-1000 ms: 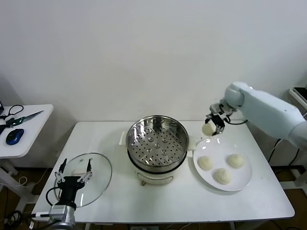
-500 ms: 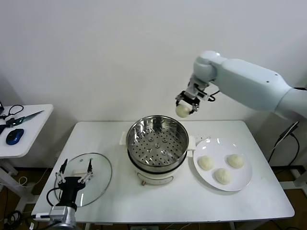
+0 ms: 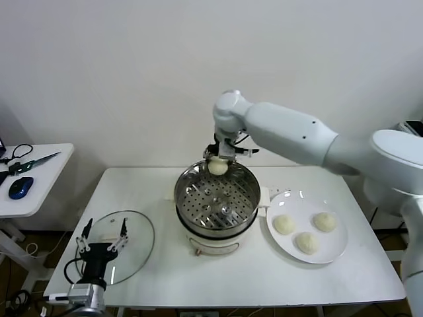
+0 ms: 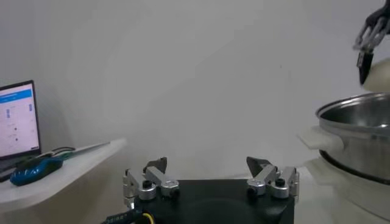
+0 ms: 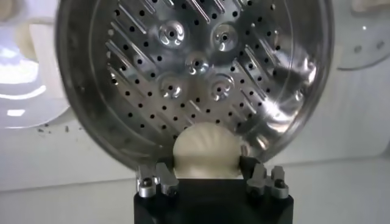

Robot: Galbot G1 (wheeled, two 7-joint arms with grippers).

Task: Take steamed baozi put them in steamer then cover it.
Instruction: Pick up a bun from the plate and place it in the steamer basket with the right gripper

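Now R gripper (image 3: 219, 160) grips baozi (image 3: 218, 167) (pleated) — over steamer (image 3: 216, 198).

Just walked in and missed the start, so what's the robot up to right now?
It is loading buns into a steamer. The right gripper holds one baozi over the far rim of the steamer, whose perforated tray holds nothing so far. Three more baozi wait on the white plate to the robot's right. The glass lid lies on the table at the robot's left, with the open left gripper idle over it.
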